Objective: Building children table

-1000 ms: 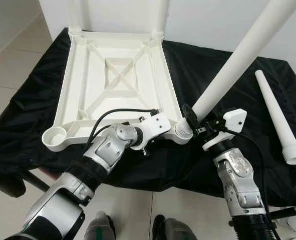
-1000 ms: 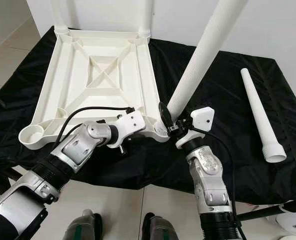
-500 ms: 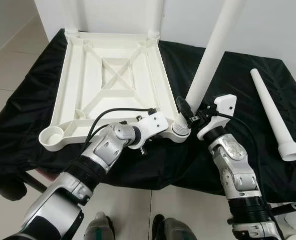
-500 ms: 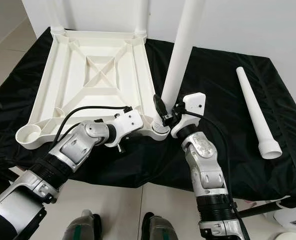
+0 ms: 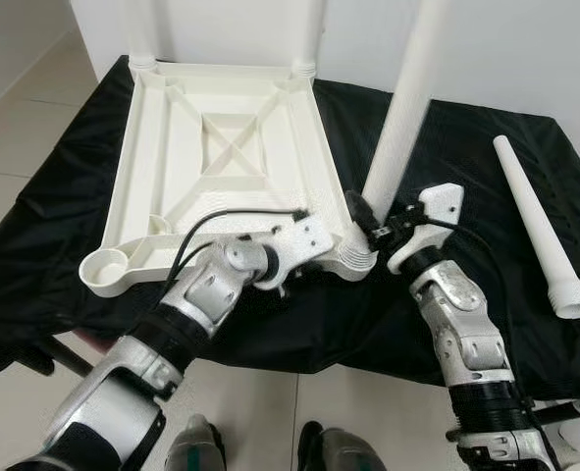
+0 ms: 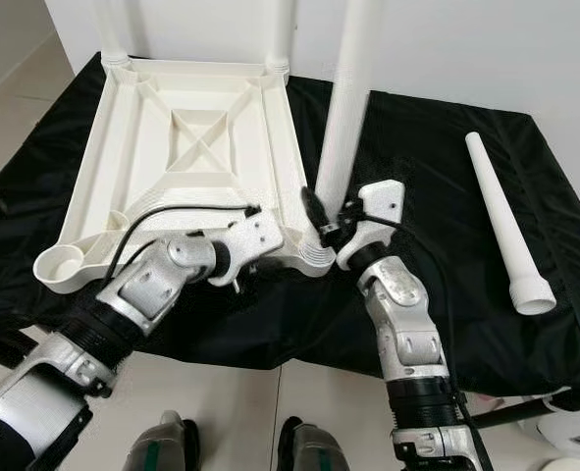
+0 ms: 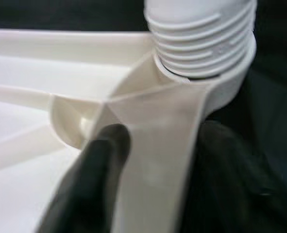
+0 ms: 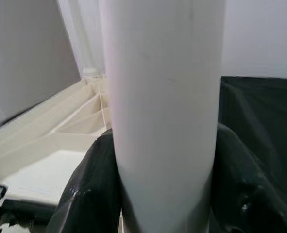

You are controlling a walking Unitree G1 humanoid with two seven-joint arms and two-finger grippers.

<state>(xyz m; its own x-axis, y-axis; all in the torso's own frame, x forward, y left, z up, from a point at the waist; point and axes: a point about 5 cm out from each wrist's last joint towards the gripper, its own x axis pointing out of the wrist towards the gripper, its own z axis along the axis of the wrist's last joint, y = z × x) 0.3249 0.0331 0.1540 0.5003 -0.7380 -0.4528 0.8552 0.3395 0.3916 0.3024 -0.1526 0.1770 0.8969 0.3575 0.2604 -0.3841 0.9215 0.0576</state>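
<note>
— One change vs 1 s back? 
— Yes: held leg was leaning hard toward robot's right, now stands nearly upright, base in the near-right corner socket of the tabletop. Tabletop itself hasn't shifted on the black cloth.
— R claw? 
— Right gripper clenched round the leg's lower end, just above the socket; wrist view shows a black finger on each side of the white tube, touching.
— L claw? 
— Left gripper closed on the tabletop's rim wall beside that socket, one finger inside the rim, other outside.
— Axis? 
— Leg's long axis approx vertical, slight tilt to the right, threaded end down.
— Other bits? 
— Tabletop lies upside down, ribs up, 2 legs already up at far corners. Spare leg lies flat on cloth at right, wide end nearest robot, well apart.
</note>
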